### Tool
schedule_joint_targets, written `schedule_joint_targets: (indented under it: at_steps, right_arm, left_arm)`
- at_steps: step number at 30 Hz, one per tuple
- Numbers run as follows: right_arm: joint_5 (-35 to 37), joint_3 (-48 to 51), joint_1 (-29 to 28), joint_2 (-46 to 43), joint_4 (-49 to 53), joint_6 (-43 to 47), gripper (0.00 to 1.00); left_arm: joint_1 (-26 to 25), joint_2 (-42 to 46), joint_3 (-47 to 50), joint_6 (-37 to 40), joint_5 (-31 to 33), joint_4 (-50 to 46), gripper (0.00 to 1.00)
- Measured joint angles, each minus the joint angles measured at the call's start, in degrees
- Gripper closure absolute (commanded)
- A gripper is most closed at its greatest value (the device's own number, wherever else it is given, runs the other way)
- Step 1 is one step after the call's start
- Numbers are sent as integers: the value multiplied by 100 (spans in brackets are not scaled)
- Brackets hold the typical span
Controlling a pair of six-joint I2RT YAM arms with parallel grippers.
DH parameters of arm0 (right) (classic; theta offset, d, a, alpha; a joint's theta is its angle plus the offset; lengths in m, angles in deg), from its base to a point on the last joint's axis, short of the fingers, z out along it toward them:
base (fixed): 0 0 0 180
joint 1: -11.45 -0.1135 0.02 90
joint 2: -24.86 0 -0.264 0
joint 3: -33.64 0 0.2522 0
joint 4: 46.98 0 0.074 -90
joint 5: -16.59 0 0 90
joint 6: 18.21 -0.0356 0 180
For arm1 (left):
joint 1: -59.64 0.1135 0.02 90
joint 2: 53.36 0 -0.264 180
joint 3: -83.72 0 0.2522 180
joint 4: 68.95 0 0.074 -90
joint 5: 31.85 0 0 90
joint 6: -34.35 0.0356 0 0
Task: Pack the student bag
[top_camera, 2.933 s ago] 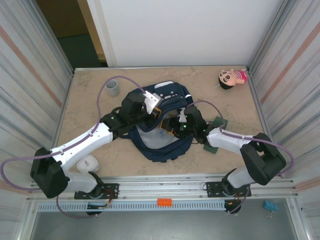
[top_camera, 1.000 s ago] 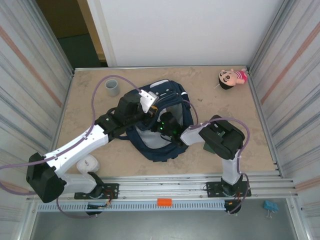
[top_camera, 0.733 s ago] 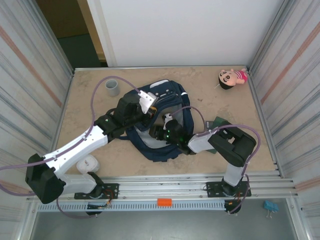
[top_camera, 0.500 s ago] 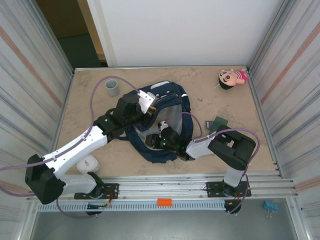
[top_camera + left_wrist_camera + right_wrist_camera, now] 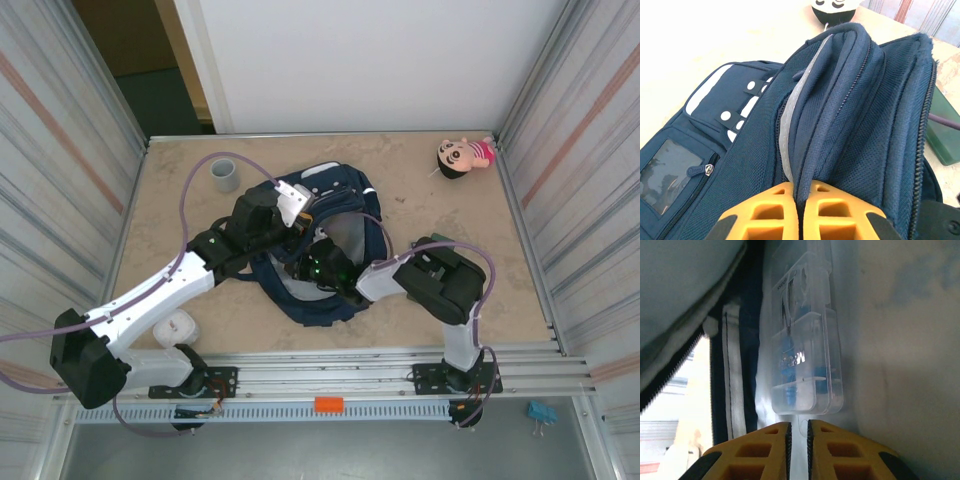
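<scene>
The navy student bag lies mid-table with its mouth held up. My left gripper is shut on the bag's upper rim; in the left wrist view the orange fingers pinch a fold of navy mesh. My right gripper reaches inside the bag. Its jaws stand almost together, with a thin slit between them. A clear plastic case lies on the grey lining just past the fingertips. The case's thin clear tab sits at the slit; whether it is pinched I cannot tell.
A grey cup stands at the back left and a doll lies at the back right. A white round item sits by the left arm's base. A green flat object lies right of the bag. Metal walls close both sides.
My right gripper's jaws have narrowed inside the bag, and its arm has shifted near the bag's mouth. The left gripper has kept its hold on the rim.
</scene>
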Motion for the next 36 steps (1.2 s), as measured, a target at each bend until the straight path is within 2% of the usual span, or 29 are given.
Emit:
schedule_joint_targets:
  at_steps: [5, 11, 17, 23, 28, 32, 36]
  right_arm:
    - [-153, -402, 133, 330, -149, -48, 83]
    - [-232, -345, 223, 332, -328, -46, 80]
    - [-63, 435, 85, -612, 37, 92, 77]
    - [420, 1080, -175, -2273, 1309, 332, 72]
    - [748, 1091, -57, -3469, 2999, 627, 69]
    - [835, 804, 540, -4085, 4509, 1086, 65]
    - [765, 352, 1436, -4380, 5727, 1749, 57]
  left_arm:
    - [0, 0, 0, 0, -17, 0, 100]
    - [0, 0, 0, 2, 11, 0, 100]
    - [0, 13, 87, 2, 90, 24, 100]
    - [4, 101, 201, -26, 210, 31, 100]
    - [7, 201, 382, -94, 227, 160, 100]
    - [7, 282, 540, -177, 236, 240, 100]
    - [17, 330, 623, -199, 282, 269, 100]
